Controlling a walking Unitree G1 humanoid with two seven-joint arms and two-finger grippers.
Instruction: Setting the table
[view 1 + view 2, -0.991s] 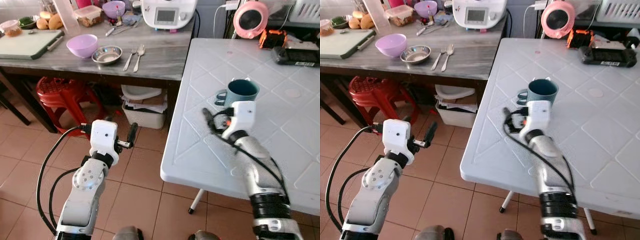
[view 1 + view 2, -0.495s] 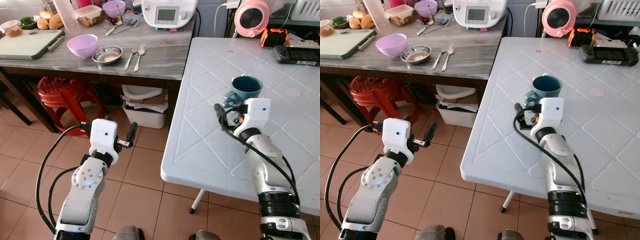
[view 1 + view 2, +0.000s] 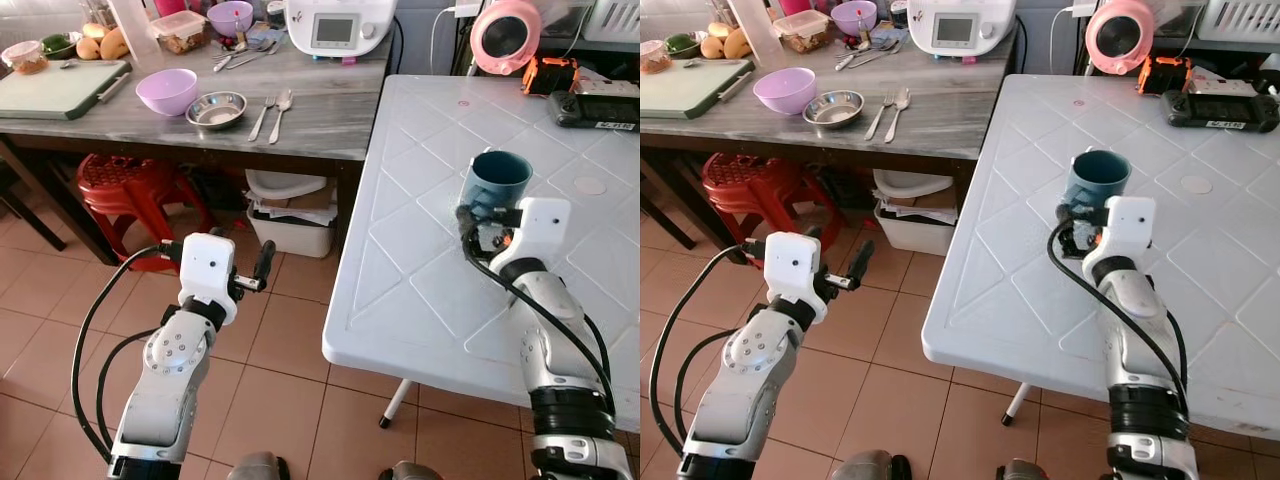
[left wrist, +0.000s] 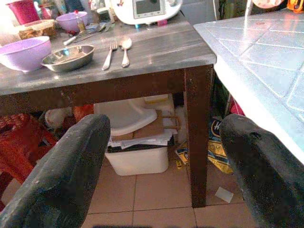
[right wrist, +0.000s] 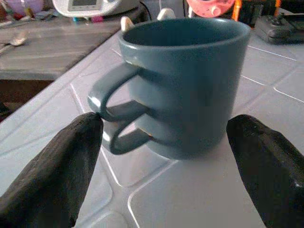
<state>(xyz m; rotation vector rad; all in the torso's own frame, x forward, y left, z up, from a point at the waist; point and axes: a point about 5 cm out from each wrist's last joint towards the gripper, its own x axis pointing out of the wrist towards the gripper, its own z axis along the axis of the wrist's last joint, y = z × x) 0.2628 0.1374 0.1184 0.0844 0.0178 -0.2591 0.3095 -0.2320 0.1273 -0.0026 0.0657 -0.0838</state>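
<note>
Flanking the upright teal mug [image 5: 190, 85], right gripper [image 5: 164, 161] fingers spread.

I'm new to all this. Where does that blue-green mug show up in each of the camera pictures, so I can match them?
Left eye view: teal mug on the white table, just beyond the right gripper.
Right eye view: same spot, nearer the picture's middle.
Left wrist view: not in it.
Right wrist view: centre, large, between the black fingers.
Shared landmark: the white kitchen appliance.
</note>
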